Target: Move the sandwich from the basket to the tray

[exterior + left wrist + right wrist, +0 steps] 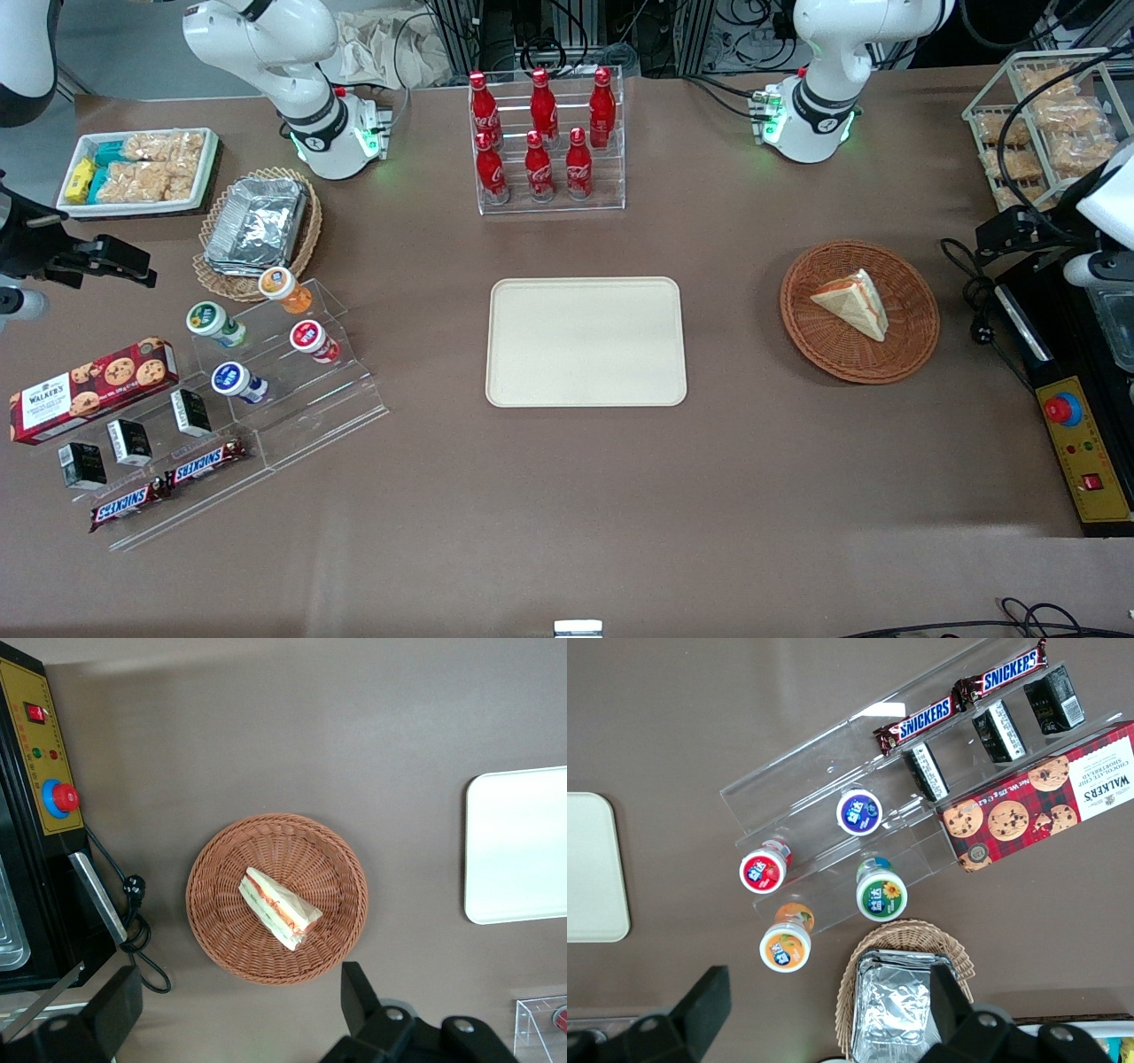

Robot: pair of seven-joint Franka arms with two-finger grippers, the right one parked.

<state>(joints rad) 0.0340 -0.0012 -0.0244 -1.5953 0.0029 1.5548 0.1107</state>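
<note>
The sandwich [852, 303], a white-bread wedge with red-orange and green filling, lies in the round reddish-brown basket [819, 350] toward the working arm's end of the table. The cream tray [585, 341] lies bare at mid-table, well apart from the basket. My left gripper [1005, 232] hangs high above the table beside the basket, toward the working arm's end. In the left wrist view the gripper [237, 1005] is open wide and empty, with the basket [221, 930] and the sandwich [279, 908] below it and an edge of the tray [518, 846] showing. The tray also shows in the right wrist view [594, 868].
A black control box with a red stop button [1063, 409] and a looped cable [979, 301] lie close beside the basket. A rack of cola bottles [545, 142] stands farther from the front camera than the tray. A snack stand [266, 354] and a foil-container basket [257, 226] lie toward the parked arm's end.
</note>
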